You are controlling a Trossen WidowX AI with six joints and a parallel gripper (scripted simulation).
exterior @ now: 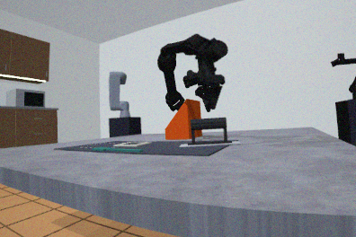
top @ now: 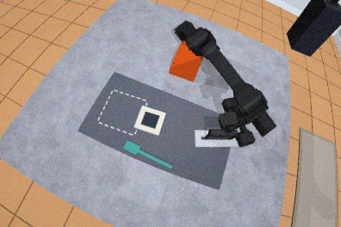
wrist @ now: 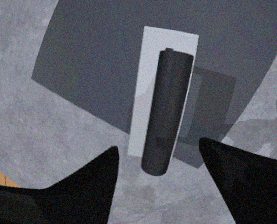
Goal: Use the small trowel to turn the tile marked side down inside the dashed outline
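The small trowel, with a pale flat blade [top: 206, 143] and a raised dark handle [exterior: 208, 124] [wrist: 170, 100], rests on the right end of the mat [top: 185, 153] [wrist: 84, 55], its blade reaching past the mat's edge. My gripper [exterior: 210, 105] [wrist: 159, 148] is open and empty, a little above the handle, with the handle's near end showing between the fingertips in the wrist view. The cream tile [top: 147, 129] [exterior: 130, 144] lies flat with a dark square mark facing up. It overlaps the right side of the dashed outline [top: 99, 122].
A teal spatula-like tool [top: 132, 147] [exterior: 118, 150] lies along the mat's front edge, in front of the tile. An orange wedge block [top: 186, 66] [exterior: 182, 124] stands behind the mat beside the arm's base. Dark pedestals stand beyond the table.
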